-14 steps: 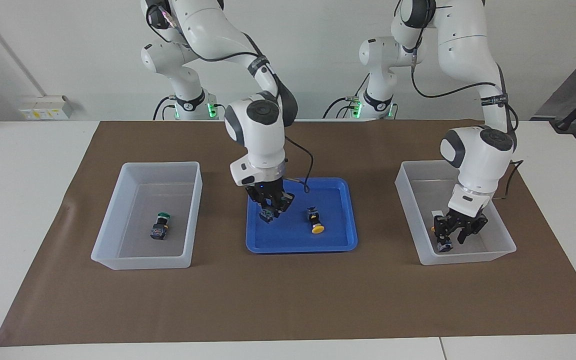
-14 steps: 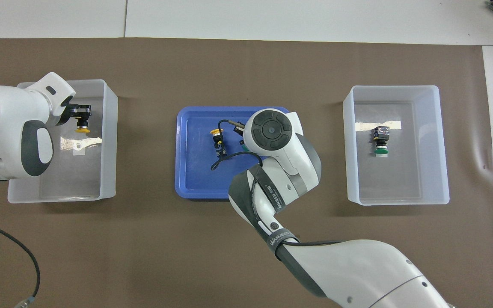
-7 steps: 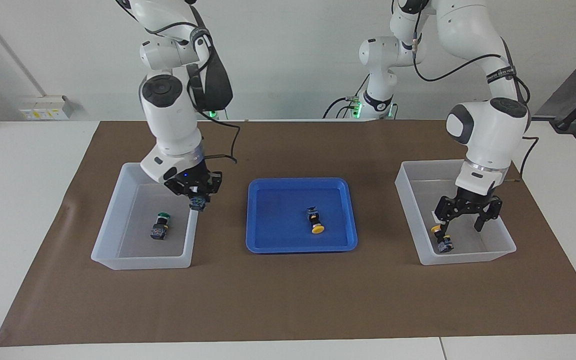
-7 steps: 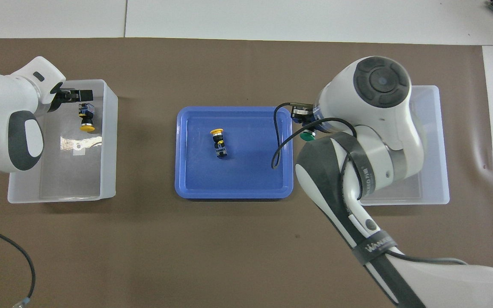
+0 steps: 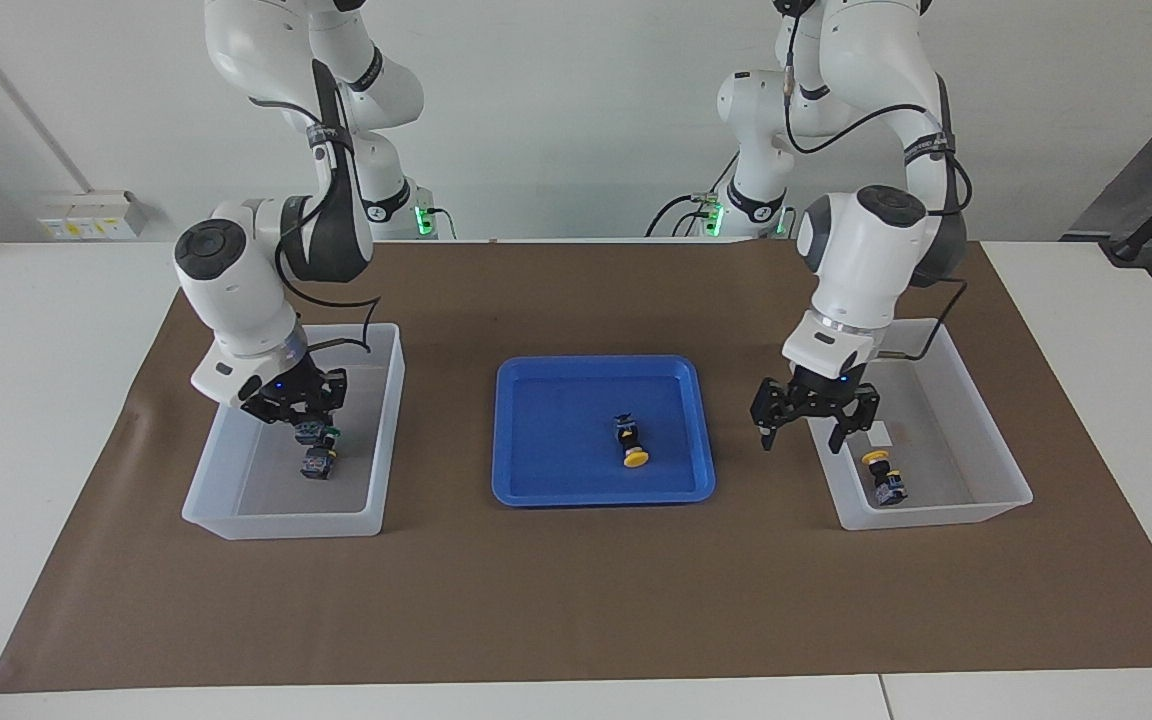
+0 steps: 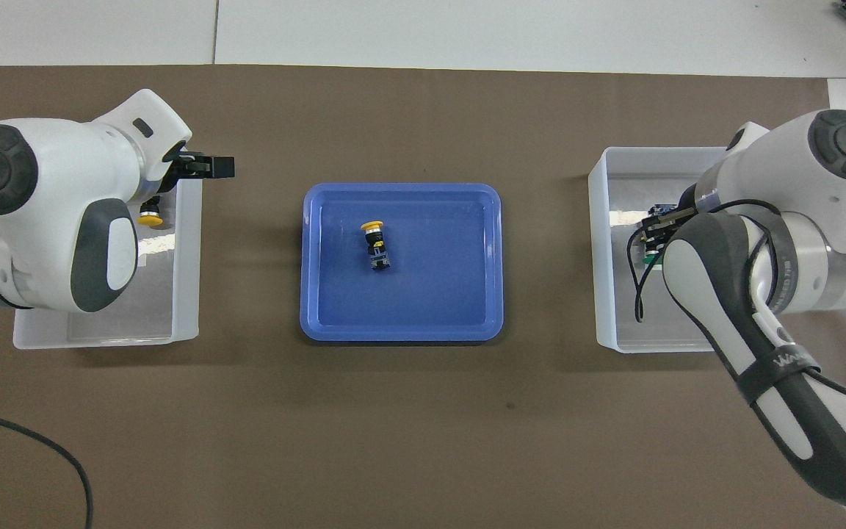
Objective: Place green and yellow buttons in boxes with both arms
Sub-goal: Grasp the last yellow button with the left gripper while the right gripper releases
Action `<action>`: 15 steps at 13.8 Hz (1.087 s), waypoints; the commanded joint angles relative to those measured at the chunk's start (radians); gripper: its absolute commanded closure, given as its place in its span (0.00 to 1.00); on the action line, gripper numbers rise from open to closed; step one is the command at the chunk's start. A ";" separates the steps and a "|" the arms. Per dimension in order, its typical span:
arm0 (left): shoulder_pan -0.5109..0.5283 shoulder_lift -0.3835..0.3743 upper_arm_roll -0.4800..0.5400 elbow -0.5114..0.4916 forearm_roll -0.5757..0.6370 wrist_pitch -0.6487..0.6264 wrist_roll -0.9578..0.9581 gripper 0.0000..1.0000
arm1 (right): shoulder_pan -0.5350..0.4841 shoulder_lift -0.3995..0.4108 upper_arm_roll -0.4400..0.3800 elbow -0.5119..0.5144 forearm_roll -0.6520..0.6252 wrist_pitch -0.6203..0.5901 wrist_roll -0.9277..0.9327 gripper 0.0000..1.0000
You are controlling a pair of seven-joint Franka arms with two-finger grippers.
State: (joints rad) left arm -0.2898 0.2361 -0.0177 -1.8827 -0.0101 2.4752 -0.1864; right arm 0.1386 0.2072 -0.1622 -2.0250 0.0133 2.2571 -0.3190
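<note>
One yellow button [image 5: 632,444] lies in the blue tray [image 5: 536,490]; it also shows in the overhead view [image 6: 376,246]. My right gripper [image 5: 298,408] is shut on a green button [image 5: 314,432] and holds it low over the box [image 5: 236,522] at the right arm's end, just above a second green button [image 5: 317,463] on that box's floor. In the overhead view the right arm hides most of this box [image 6: 601,294]. My left gripper [image 5: 804,425] is open and empty over the tray-side wall of the other box [image 5: 936,515], where a yellow button [image 5: 882,478] lies.
A brown mat [image 5: 576,600] covers the table under both boxes and the tray. A small white sticker [image 5: 879,430] lies in the box at the left arm's end. The left gripper's fingers [image 6: 214,167] stick out past that box's rim [image 6: 189,294].
My right gripper lifted a green button out of the tray and carried it over its box. My left gripper opened, left the yellow button in its box, rose and moved toward the tray.
</note>
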 commanded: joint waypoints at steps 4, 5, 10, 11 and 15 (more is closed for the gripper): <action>-0.198 0.080 0.016 0.008 -0.001 0.019 -0.207 0.00 | -0.042 -0.038 0.013 -0.118 -0.003 0.102 -0.080 0.25; -0.219 0.103 0.016 0.011 -0.001 0.027 -0.229 0.00 | -0.042 -0.038 0.013 -0.113 -0.003 0.099 -0.075 0.00; -0.267 0.175 0.015 -0.022 -0.002 0.162 -0.301 0.00 | -0.001 -0.072 0.012 -0.019 -0.006 -0.002 0.110 0.00; -0.265 0.180 0.015 -0.023 -0.002 0.169 -0.301 0.04 | -0.001 -0.081 0.012 0.020 -0.006 -0.046 0.127 0.00; -0.272 0.170 0.016 -0.047 -0.002 0.140 -0.314 1.00 | -0.001 -0.169 0.018 0.118 -0.010 -0.192 0.204 0.00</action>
State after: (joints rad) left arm -0.5427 0.4244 -0.0176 -1.9046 -0.0101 2.6182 -0.4790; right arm 0.1442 0.0885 -0.1531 -1.9353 0.0132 2.1276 -0.1585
